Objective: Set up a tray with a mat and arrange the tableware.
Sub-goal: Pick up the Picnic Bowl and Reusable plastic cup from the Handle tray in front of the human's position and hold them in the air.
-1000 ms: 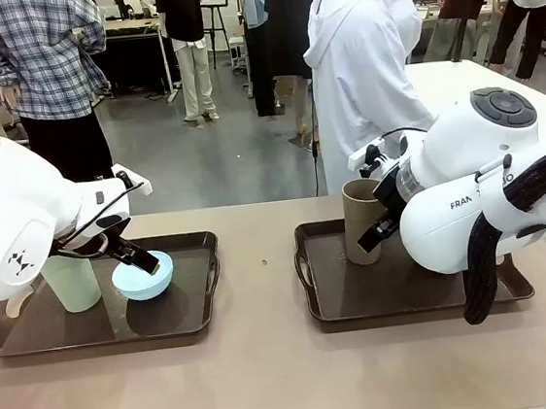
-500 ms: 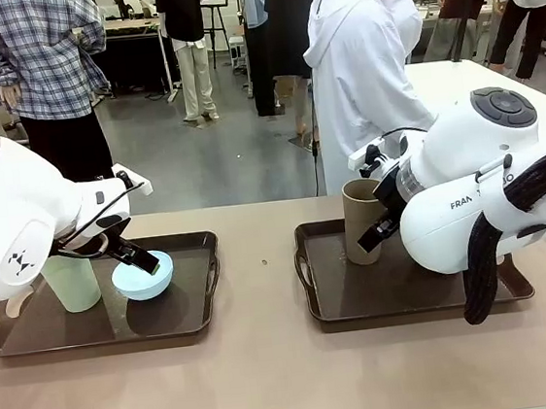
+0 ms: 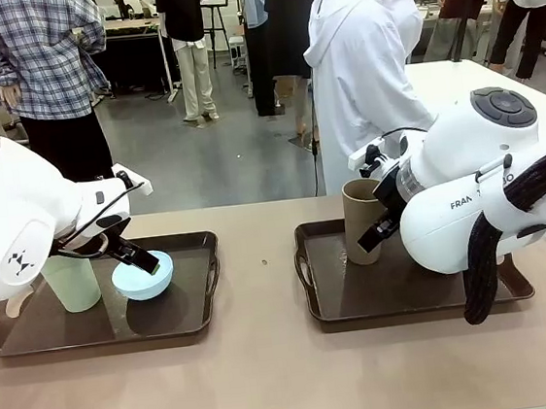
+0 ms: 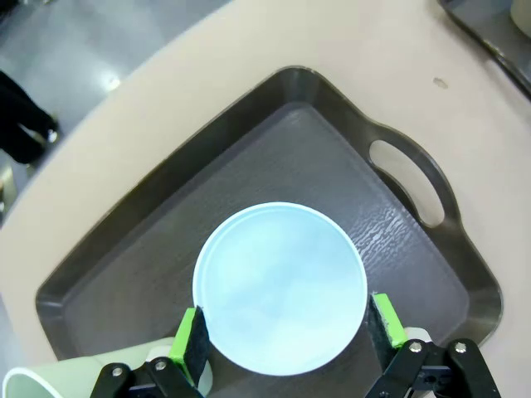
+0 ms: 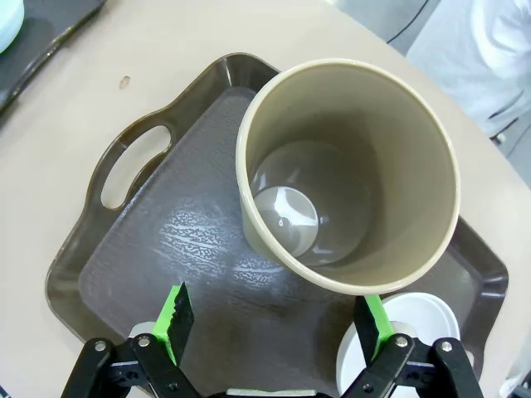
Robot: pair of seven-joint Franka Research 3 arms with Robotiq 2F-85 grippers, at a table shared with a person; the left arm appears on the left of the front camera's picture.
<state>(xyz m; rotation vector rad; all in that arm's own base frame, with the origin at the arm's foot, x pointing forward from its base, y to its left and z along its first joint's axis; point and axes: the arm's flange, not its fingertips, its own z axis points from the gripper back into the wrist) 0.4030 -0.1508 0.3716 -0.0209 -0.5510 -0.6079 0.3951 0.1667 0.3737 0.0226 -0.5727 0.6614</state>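
A light blue bowl (image 4: pixel 280 286) rests in the left dark tray (image 4: pixel 332 149). My left gripper (image 4: pixel 286 332) hangs just over the bowl, open, its green pads (image 4: pixel 187 344) flanking the rim on both sides. A pale green cup (image 3: pixel 70 281) stands upright beside the bowl. On the right tray (image 5: pixel 149 249) stands a tan-brown cup (image 5: pixel 348 174), upright, just beyond my open right gripper (image 5: pixel 274 323), which holds nothing. A white bowl (image 5: pixel 411 327) sits next to the right finger. The mat is out of view.
The two trays lie side by side on the beige table (image 3: pixel 270 361), with a bare strip between them holding a small speck (image 3: pixel 263 262). A person in a white hooded top (image 3: pixel 367 77) stands at the far edge. My right arm's bulk covers much of the right tray.
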